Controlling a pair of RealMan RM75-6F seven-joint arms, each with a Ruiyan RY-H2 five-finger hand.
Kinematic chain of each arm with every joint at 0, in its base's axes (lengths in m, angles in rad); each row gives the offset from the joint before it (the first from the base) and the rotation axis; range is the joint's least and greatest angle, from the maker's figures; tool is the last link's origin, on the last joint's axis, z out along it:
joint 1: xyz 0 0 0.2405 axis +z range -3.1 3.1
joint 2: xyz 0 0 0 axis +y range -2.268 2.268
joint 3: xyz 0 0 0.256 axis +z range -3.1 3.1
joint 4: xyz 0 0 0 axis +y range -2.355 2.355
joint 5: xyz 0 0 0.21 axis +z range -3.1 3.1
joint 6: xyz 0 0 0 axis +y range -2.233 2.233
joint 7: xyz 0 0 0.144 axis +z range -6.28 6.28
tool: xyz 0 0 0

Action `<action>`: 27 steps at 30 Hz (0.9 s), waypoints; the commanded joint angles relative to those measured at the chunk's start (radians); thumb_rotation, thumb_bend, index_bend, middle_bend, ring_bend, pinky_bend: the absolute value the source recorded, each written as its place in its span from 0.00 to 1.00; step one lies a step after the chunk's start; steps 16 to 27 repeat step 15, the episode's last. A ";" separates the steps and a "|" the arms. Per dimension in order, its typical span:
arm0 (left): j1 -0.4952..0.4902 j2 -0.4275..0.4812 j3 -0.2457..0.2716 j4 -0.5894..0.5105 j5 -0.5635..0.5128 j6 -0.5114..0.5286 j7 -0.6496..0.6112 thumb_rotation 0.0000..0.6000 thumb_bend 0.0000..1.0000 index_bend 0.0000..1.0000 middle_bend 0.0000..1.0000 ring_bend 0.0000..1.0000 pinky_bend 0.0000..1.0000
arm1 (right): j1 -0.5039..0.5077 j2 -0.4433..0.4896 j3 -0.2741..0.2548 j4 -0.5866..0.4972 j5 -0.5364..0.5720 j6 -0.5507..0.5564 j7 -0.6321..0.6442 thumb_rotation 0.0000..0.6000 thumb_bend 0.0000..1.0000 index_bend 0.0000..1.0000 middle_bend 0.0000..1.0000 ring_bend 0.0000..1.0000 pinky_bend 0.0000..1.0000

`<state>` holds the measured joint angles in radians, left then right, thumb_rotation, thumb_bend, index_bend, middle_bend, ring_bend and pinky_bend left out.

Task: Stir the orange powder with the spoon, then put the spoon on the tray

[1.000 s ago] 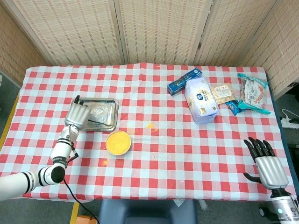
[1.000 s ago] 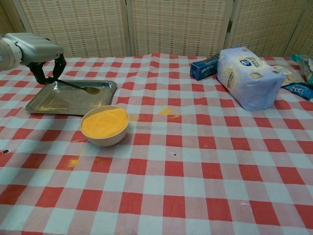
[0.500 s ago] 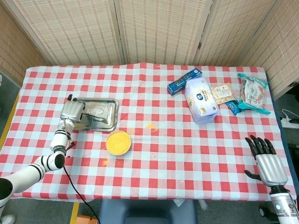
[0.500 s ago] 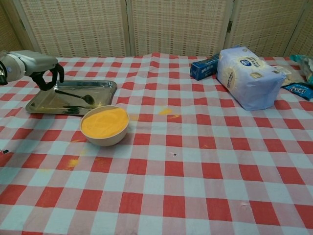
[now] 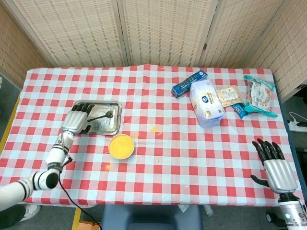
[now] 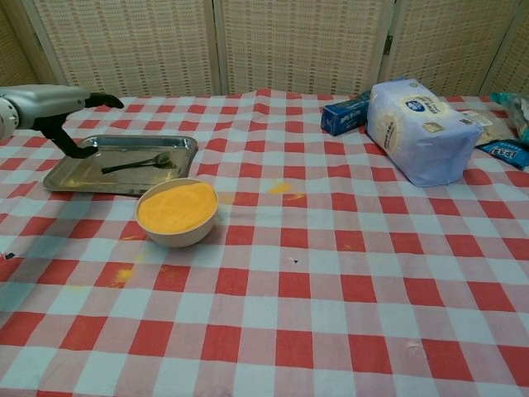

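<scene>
A dark metal spoon point(image 6: 136, 163) point(image 5: 101, 116) lies flat inside the steel tray point(image 6: 88, 176) point(image 5: 115, 125), touched by nothing. My left hand point(image 5: 76, 120) point(image 6: 58, 107) hovers over the tray's left end with its fingers spread and nothing in them. The white bowl of orange powder point(image 5: 121, 146) point(image 6: 177, 211) stands just in front of the tray's right corner. Low at the right edge of the head view, my right hand point(image 5: 273, 165) is open and empty, far from the bowl and tray.
A blue-white bag point(image 5: 206, 102), a blue box point(image 5: 189, 82) and several snack packets point(image 5: 259, 96) lie at the back right. Orange powder spots point(image 5: 153, 128) mark the checked cloth near the bowl. The table's front edge lies close behind my left arm.
My left hand has let go of the spoon, which now lies in the tray. The hand's fingers have spread open and it has drawn back to the tray's left end.
</scene>
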<state>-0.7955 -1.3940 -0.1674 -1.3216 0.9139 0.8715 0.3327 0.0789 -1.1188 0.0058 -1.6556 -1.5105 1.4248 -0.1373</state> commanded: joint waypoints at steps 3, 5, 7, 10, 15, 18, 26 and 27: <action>0.414 0.166 0.191 -0.297 0.593 0.632 -0.351 1.00 0.42 0.00 0.00 0.00 0.05 | -0.018 -0.013 0.003 -0.012 -0.023 0.046 -0.009 1.00 0.04 0.00 0.00 0.00 0.00; 0.493 0.144 0.236 -0.258 0.661 0.745 -0.390 1.00 0.42 0.00 0.00 0.00 0.04 | -0.021 -0.017 0.001 -0.013 -0.040 0.060 0.006 1.00 0.04 0.00 0.00 0.00 0.00; 0.576 0.103 0.272 -0.172 0.718 0.861 -0.430 1.00 0.42 0.00 0.00 0.00 0.03 | -0.024 -0.017 -0.003 -0.009 -0.056 0.069 0.017 1.00 0.04 0.00 0.00 0.00 0.00; 0.654 0.015 0.266 -0.010 0.731 0.971 -0.497 1.00 0.42 0.00 0.00 0.00 0.03 | -0.029 -0.015 -0.008 -0.011 -0.064 0.076 0.021 1.00 0.04 0.00 0.00 0.00 0.00; 0.666 0.006 0.260 0.053 0.745 0.959 -0.560 1.00 0.42 0.00 0.00 0.00 0.02 | -0.035 -0.011 -0.020 -0.020 -0.078 0.074 0.005 1.00 0.04 0.00 0.00 0.00 0.00; 0.666 0.006 0.260 0.053 0.745 0.959 -0.560 1.00 0.42 0.00 0.00 0.00 0.02 | -0.035 -0.011 -0.020 -0.020 -0.078 0.074 0.005 1.00 0.04 0.00 0.00 0.00 0.00; 0.666 0.006 0.260 0.053 0.745 0.959 -0.560 1.00 0.42 0.00 0.00 0.00 0.02 | -0.035 -0.011 -0.020 -0.020 -0.078 0.074 0.005 1.00 0.04 0.00 0.00 0.00 0.00; 0.666 0.006 0.260 0.053 0.745 0.959 -0.560 1.00 0.42 0.00 0.00 0.00 0.02 | -0.035 -0.011 -0.020 -0.020 -0.078 0.074 0.005 1.00 0.04 0.00 0.00 0.00 0.00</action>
